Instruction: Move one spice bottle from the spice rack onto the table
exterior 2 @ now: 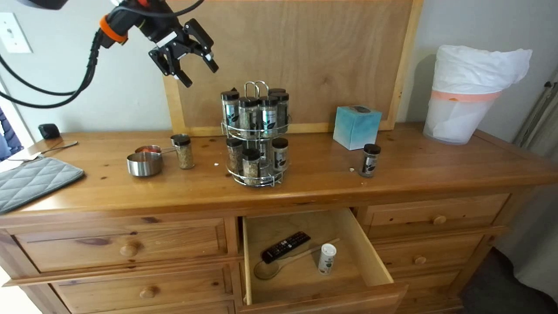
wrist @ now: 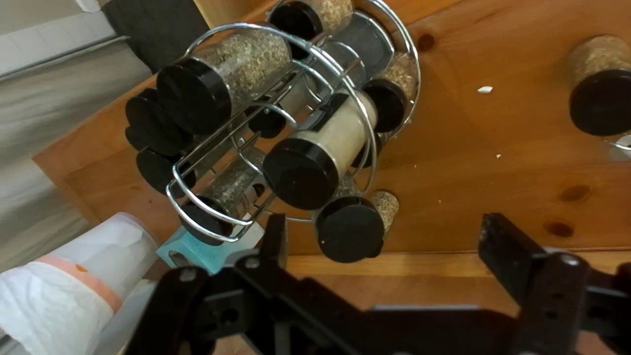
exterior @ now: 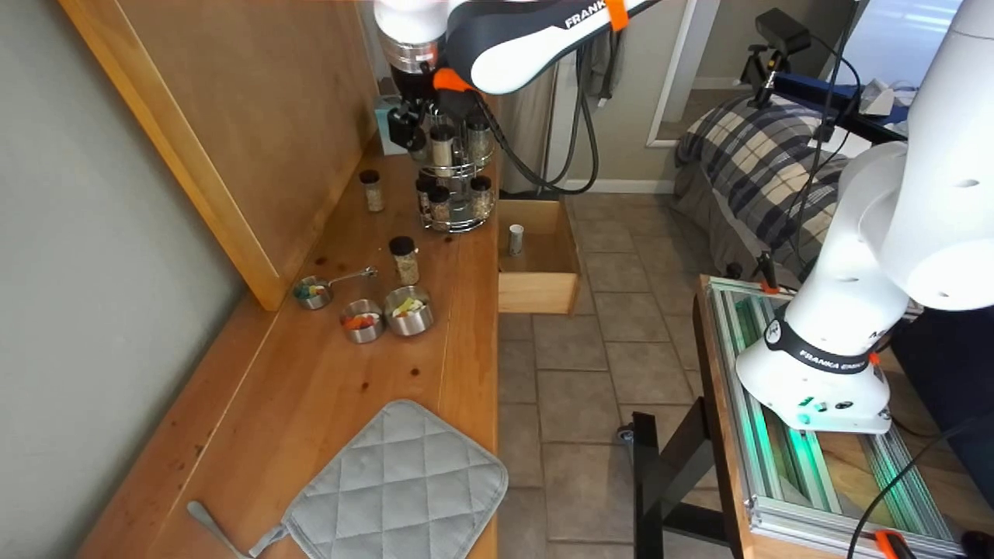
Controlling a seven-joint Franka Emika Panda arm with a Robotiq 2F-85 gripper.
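The gripper (exterior 2: 200,75) is hanging above the table (exterior 2: 314,174), released, its 2 fingers (wrist: 508,256) standing wide apart, near the spice rack (exterior 2: 256,138) and clear of it. Spice bottles (exterior 2: 249,117) of clear glass with dark caps are standing upright on the 2 tiers of this silvery wire rack, which is resting on the table; which 1 of them is the task's bottle cannot be told. In the wrist view, several of their black caps (wrist: 300,175) are facing the camera. Outside the rack, 3 similar jars are standing upright on the table: a back jar (exterior: 374,194) near the wooden back panel (exterior 2: 305,56), a middle jar (exterior 2: 185,152) beside the metal cups (exterior: 411,322), and a far jar (exterior 2: 369,160) just in front of the blue tissue box (exterior 2: 357,128). The cups, 3 in all, are holding small coloured pieces. A white-lined bin (exterior 2: 457,113) is occupying 1 end of the table, while a grey quilted mat (exterior: 400,489) is lying flat toward the opposite end. Under the table's front edge, a pulled-out drawer (exterior 2: 366,250) is containing a black remote control (exterior 2: 285,247), a spoon-like utensil (exterior 2: 301,254) with a long light handle, and a small white container (exterior 2: 326,258), the last standing upright. In an exterior view, the white-and-black arm (exterior: 846,295) is standing on a metal frame (exterior: 792,519), its forward part overhanging the table; farther off, a plaid cover (exterior: 769,147) is draping a bed.
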